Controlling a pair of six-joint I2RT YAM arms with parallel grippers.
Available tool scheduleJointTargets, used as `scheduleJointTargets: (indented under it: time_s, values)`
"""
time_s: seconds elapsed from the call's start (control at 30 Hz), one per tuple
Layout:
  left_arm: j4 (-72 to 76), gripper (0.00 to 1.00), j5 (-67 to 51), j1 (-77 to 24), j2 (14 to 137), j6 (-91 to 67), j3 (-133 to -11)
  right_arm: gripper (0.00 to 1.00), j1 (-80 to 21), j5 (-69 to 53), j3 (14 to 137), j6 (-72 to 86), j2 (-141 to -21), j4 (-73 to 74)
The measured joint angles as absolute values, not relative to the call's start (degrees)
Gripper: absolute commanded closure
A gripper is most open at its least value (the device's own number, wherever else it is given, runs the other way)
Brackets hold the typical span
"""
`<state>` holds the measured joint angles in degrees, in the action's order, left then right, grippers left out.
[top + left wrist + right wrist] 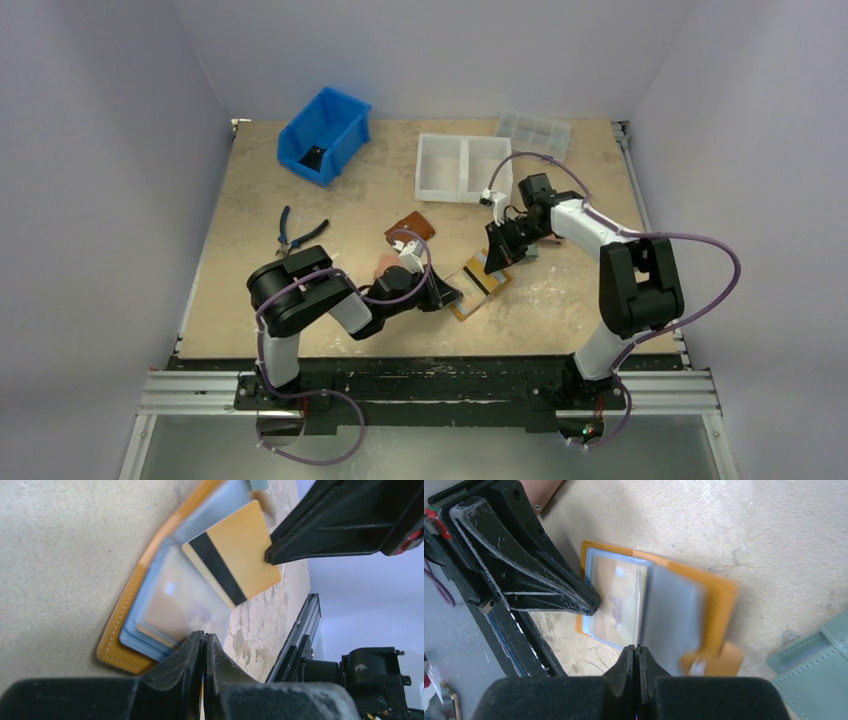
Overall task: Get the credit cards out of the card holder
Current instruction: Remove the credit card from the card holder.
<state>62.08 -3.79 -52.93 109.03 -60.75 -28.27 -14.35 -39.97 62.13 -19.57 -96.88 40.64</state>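
My right claw (634, 650) grips the striped yellow credit card (235, 555), nearly clear of the card holder (120, 630) open on the table (260, 200) — left claw (204, 639) pinching its edge — so I'd pull straight, low.

Top view: even, diffuse overhead light, soft short shadows on the table (260, 180), bluish cast on the walls (100, 150), sharp enough. Left wrist: credit card (250, 550) crisp, card holder (112, 632) sleeves soft with a pale glare patch. Right wrist: holder's right half smeared, probably motion blur; table grain sharp.
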Motion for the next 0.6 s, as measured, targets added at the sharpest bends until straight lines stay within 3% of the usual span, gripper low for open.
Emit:
scheduleJointTargets:
  time_s: [0.2,0.43,0.53,0.6]
  values:
    - [62.2,0.92,-3.7,-52.0,109.0,-61.1,-28.0,1.0,-12.7,-40.0,62.1,-19.6,-95.2,40.5]
    - [62.2,0.76,-4.6,-51.4,106.0,-59.8,-25.2,1.0,-11.5,-40.0,62.1,-19.9,-92.9,40.2]
    - [59.2,0.75,-4.7,-51.4,102.6,-58.4,-24.5,1.0,-11.3,-40.0,62.1,-20.4,-92.3,39.8]
    - [57.1,0.75,-4.6,-51.4,100.1,-57.6,-24.4,0.95,-11.2,-40.0,62.1,-20.9,-93.0,39.9]
